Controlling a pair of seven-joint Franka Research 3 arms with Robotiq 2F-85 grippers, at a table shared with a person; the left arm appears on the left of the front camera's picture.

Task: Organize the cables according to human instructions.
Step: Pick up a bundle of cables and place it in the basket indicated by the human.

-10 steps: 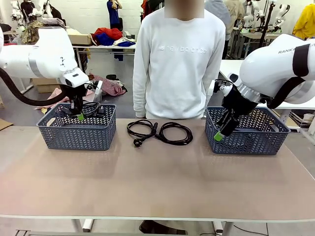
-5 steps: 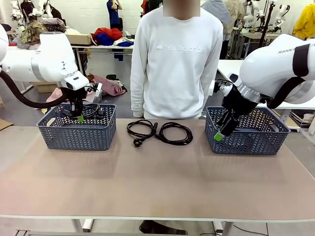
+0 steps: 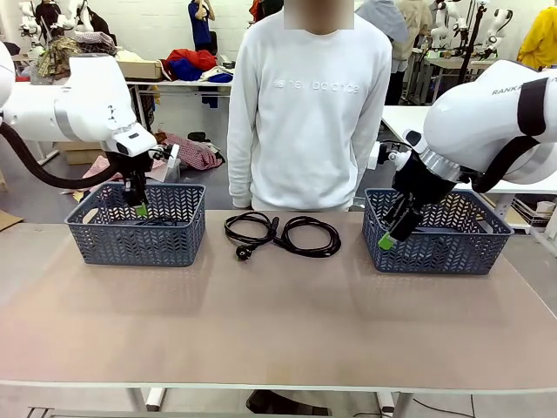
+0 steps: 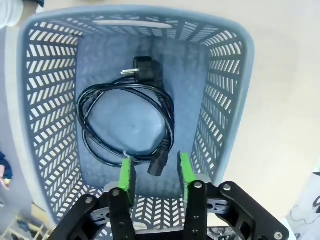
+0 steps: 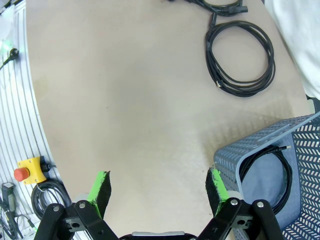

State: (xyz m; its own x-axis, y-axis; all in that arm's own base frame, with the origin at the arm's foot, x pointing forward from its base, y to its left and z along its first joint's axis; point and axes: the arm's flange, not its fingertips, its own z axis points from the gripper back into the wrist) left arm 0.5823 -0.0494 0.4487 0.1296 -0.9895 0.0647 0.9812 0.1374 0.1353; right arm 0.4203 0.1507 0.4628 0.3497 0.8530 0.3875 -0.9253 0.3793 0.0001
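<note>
Left gripper (image 4: pixel 155 175) hangs inside the grey lattice basket (image 4: pixel 220 100), its green pads (image 4: pixel 126 176) standing partly apart with nothing clamped between them. A coiled black power cord (image 4: pixel 170 122) lies flat on the basket floor just beyond the fingertips. Its connector end (image 4: pixel 157 164) shows in the gap between the two pads but rests on the floor beneath them, and its pronged plug (image 4: pixel 141 66) sits at the far side of the loop, farthest from the fingers.

Right gripper (image 5: pixel 159 190) hovers over the bare tan table (image 5: pixel 125 100) with its fingers spread wide and empty. Beside one fingertip stands a second lattice basket (image 5: pixel 260 135), and another coiled cord (image 5: pixel 289 182) lies inside it. Well ahead of these fingers, two more cords rest on the tabletop: one round coil (image 5: pixel 240 91) and, farther off, a second cord (image 5: pixel 226 6) at the picture's edge.

A person in a white sweatshirt (image 3: pixel 309 104) stands at the far side of the table, behind the two loose cords.
</note>
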